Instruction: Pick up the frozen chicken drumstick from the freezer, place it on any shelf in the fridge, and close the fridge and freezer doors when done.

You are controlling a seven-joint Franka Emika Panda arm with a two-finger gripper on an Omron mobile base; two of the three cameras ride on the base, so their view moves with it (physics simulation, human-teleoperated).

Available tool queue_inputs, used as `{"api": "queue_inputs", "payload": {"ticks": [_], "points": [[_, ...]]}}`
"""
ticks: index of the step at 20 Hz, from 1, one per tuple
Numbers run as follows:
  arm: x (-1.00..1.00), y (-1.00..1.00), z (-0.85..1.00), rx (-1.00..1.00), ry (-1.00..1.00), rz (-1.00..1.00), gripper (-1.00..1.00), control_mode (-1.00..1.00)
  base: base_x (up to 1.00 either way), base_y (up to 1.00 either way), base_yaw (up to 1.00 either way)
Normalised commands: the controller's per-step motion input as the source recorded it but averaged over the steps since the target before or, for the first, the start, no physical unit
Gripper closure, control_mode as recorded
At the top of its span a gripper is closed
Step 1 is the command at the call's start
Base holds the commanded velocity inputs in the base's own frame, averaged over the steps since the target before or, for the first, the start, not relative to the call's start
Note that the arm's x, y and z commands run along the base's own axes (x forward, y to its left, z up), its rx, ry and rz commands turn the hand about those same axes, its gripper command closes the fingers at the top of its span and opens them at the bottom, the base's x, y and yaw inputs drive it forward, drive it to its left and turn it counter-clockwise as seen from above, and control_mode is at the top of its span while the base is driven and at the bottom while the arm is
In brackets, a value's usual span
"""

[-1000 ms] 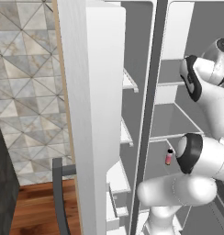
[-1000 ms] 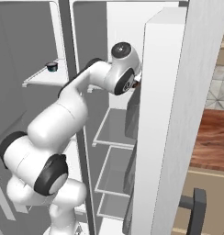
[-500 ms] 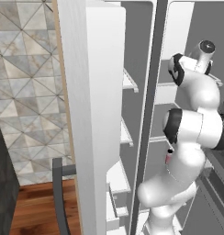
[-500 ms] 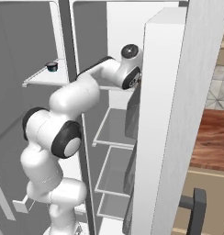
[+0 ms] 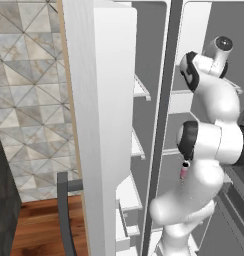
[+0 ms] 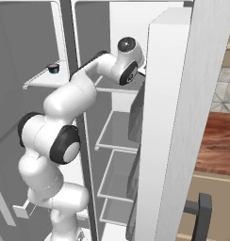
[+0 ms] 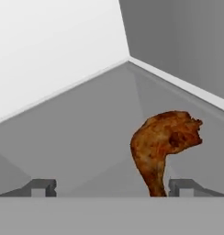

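No brand, label or legible writing is seen on any surface. In the hand view, the frozen chicken drumstick (image 7: pixel 164 147) is shown lying on a grey translucent shelf (image 7: pixel 86 137) near the back corner, where a white wall meets a grey one; its thick end is turned up and to the right, its thin end points down toward the right fingertip. The claw (image 7: pixel 113 187) is seen spread wide, with the two dark fingertips (image 7: pixel 40 186) far apart at the bottom of that view; the thin end of the drumstick lies just beside the right tip, and nothing is gripped between them. The base views do not resolve the drumstick, as the hand is buried in the upper part of the fridge (image 6: pixel 119 136). In the right base view, the arm is seen reaching up across the centre divider into that wider compartment, a small dark teal can (image 6: pixel 53 68) is shown on a shelf of the freezer (image 6: pixel 41 80), and the open fridge door (image 6: pixel 183 117) is seen edge-on with a dark bar handle. In the left base view, the freezer door (image 5: pixel 99 125) fills the foreground, white freezer shelves are visible behind it, and a pink bottle (image 5: pixel 184 170) is glimpsed beside the arm's elbow.
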Motion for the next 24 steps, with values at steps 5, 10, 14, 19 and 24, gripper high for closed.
{"api": "queue_inputs", "payload": {"ticks": [5, 10, 14, 19, 24], "points": [[-1.00, 0.87, 0.25, 0.00, -0.23, 0.00, -1.00, -1.00, 0.00, 0.00, 0.00], [-1.00, 0.60, 0.34, 0.00, -0.23, 0.00, -1.00, -1.00, 0.00, 0.00, 0.00], [-1.00, 0.20, 0.52, 0.00, -0.16, -0.02, -1.00, -1.00, 0.00, 0.00, 0.00], [-1.00, -0.01, 0.72, 0.06, -0.02, -0.12, -1.00, -1.00, 0.00, 0.00, 0.00], [-1.00, 0.00, 0.41, 0.09, 0.02, -0.10, -1.00, -1.00, 0.00, 0.00, 0.00]]}}
